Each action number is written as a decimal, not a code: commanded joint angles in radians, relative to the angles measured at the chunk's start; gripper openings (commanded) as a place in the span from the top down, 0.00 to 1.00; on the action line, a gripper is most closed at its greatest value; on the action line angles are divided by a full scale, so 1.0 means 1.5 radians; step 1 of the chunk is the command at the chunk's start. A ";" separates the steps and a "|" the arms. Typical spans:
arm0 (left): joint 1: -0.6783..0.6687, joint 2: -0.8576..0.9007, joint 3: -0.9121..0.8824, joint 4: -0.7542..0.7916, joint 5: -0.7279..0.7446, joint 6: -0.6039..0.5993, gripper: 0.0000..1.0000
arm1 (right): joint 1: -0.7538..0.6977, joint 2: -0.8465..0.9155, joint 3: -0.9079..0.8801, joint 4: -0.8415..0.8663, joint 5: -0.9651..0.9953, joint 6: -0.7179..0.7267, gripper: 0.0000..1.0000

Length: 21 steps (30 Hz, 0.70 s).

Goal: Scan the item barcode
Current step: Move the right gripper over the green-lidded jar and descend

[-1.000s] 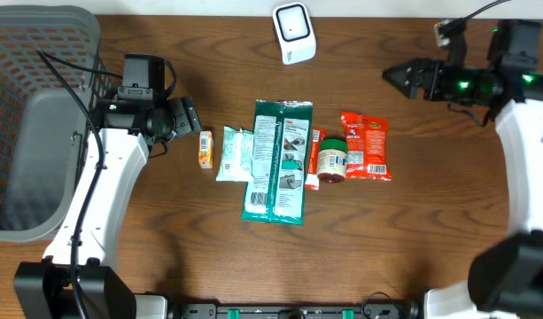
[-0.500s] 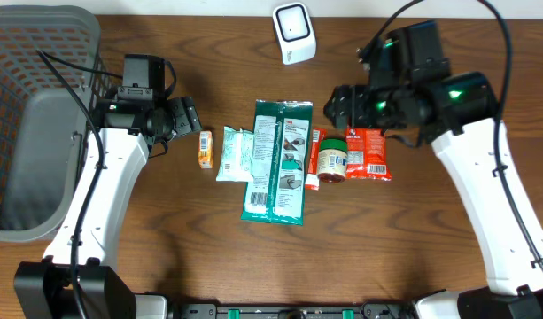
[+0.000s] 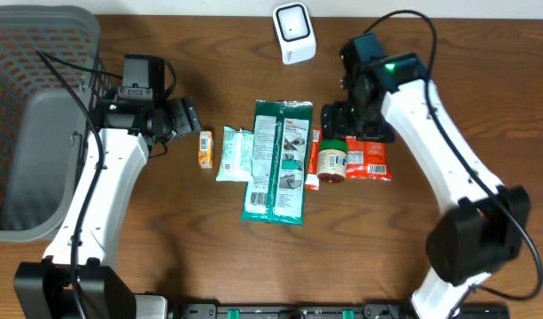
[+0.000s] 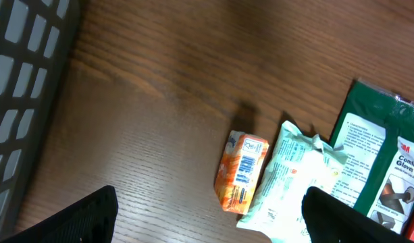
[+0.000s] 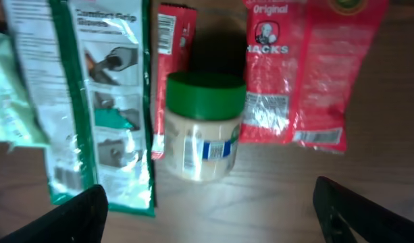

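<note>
Scanning not yet done: your right claw gapes empty above the green-lidded cream plastic jar; left claw likewise.

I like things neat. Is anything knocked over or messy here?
The green-lidded jar lies on its side between the slim red packet and the red snack bag, lid still on. Nothing looks spilled or torn.

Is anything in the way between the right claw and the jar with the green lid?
No, nothing visible. The open right gripper hangs above the jar; the red snack bag and thin red packet only lie beside it.
</note>
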<state>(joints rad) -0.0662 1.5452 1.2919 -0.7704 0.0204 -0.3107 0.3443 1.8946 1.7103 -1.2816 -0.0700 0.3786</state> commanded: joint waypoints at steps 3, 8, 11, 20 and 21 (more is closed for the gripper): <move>0.002 -0.002 0.013 -0.002 -0.004 -0.001 0.12 | -0.007 0.077 0.007 0.023 0.000 0.009 0.06; 0.002 -0.002 0.013 -0.002 -0.004 -0.001 0.12 | -0.006 0.121 0.006 0.030 -0.002 0.009 0.09; 0.002 -0.002 0.013 -0.002 -0.004 -0.001 0.12 | -0.006 0.142 0.006 0.031 -0.007 0.009 0.09; 0.002 -0.002 0.013 -0.002 -0.004 -0.001 0.12 | 0.006 0.170 -0.002 0.062 -0.012 0.022 0.11; 0.002 -0.002 0.013 -0.002 -0.004 -0.001 0.12 | 0.007 0.170 -0.002 0.062 -0.012 0.022 0.12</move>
<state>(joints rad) -0.0662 1.5452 1.2919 -0.7704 0.0204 -0.3107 0.3466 2.1448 1.7081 -1.1931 -0.0803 0.3935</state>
